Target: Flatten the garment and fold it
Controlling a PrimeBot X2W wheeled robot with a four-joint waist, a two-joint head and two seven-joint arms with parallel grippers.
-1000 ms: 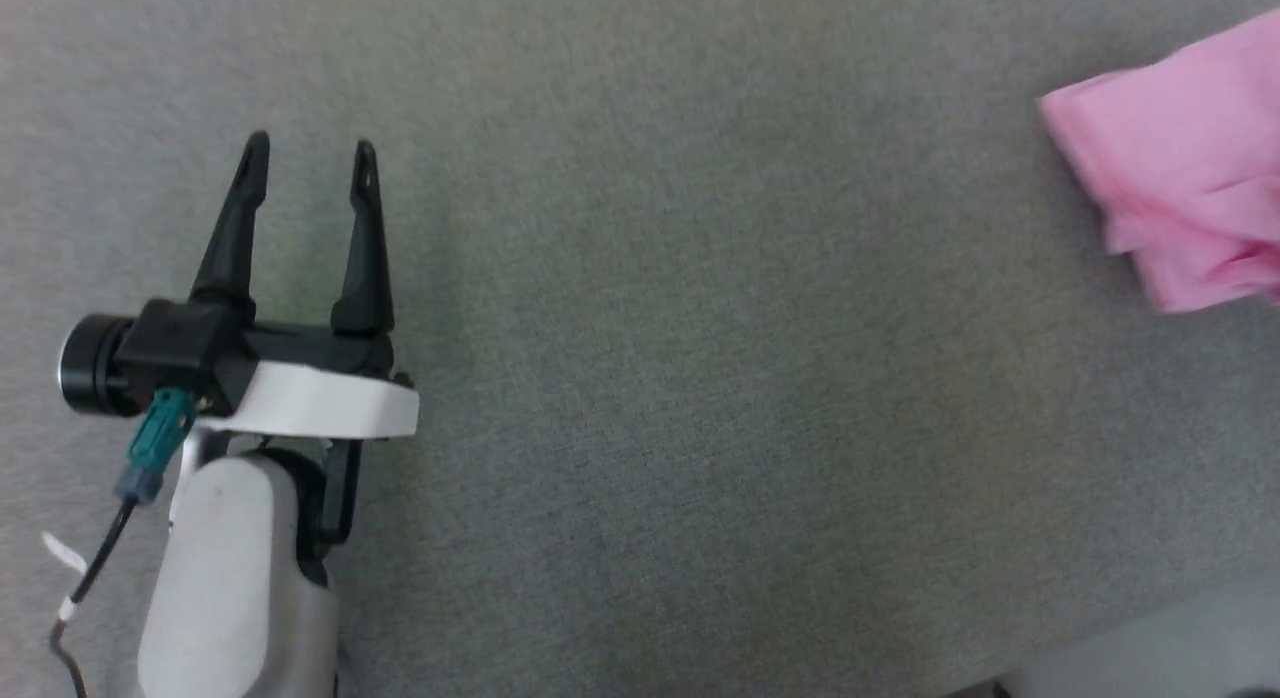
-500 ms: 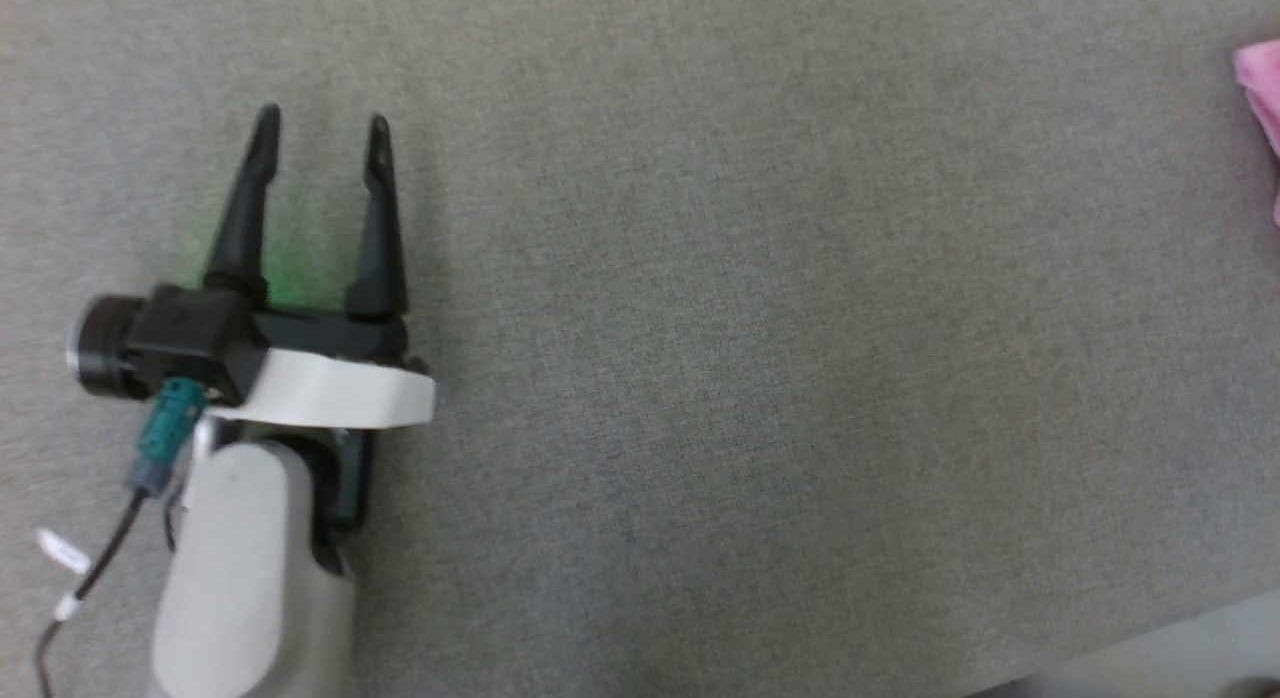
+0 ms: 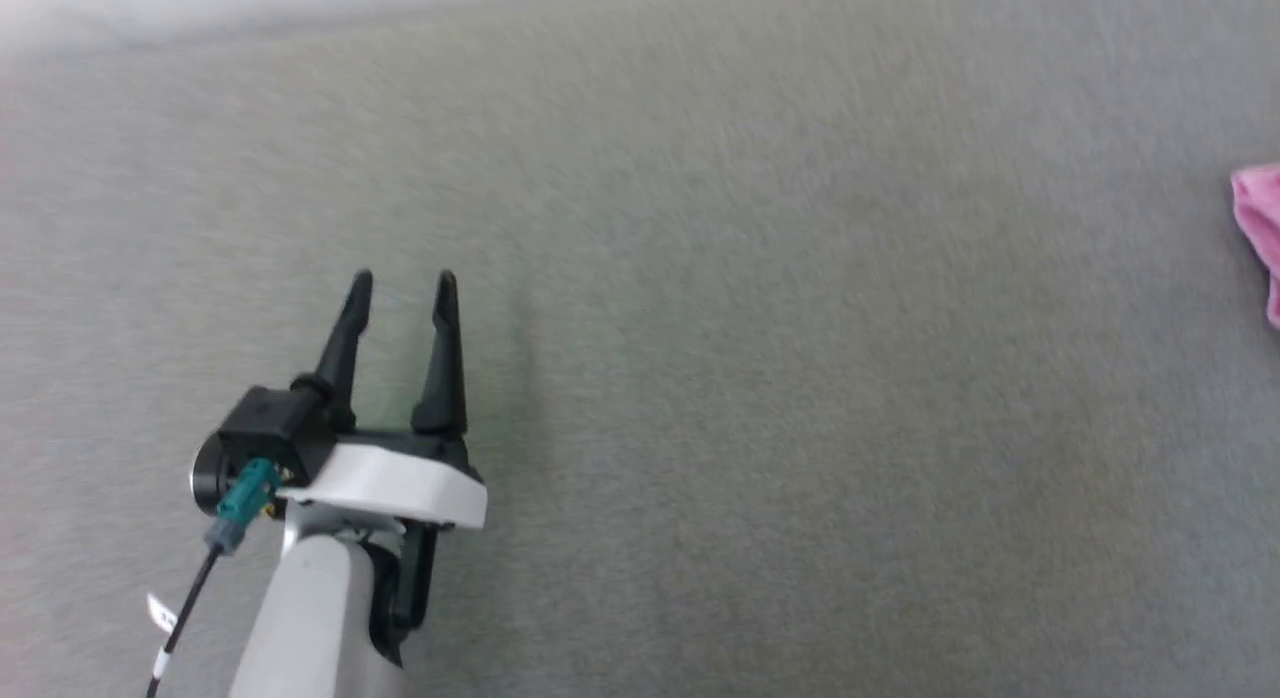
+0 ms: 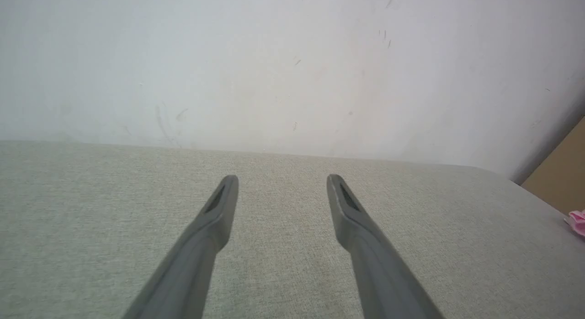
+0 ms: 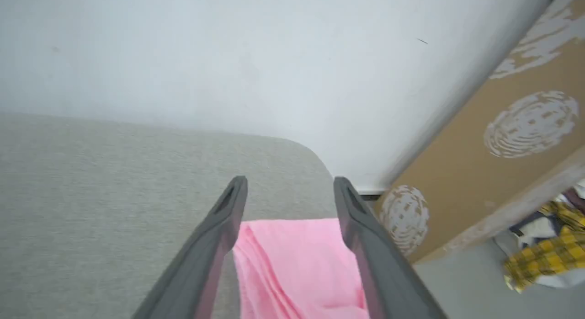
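Head view: my left hand hovers over the bare grey desk, fingers spread, nothing between them. The garment shows as a pink sliver at the far right edge, well apart from this hand.

Left wrist view: the two fingers stand wide over plain fabric, with a pale wall behind. The pink cloth peeks in at the right edge.

Right wrist view: my right hand is spread too, pinching nothing. The garment lies just below it near the desk's rounded corner, with soft ridges running along it. I cannot tell whether it is neatly folded or merely bunched.

I judge that both hands are needed to flatten it, so the left should come across first. The cloth looks thin and slippery. I would pinch an edge low down, one finger either side, and pull outward gently so the layers don't drag off the corner.
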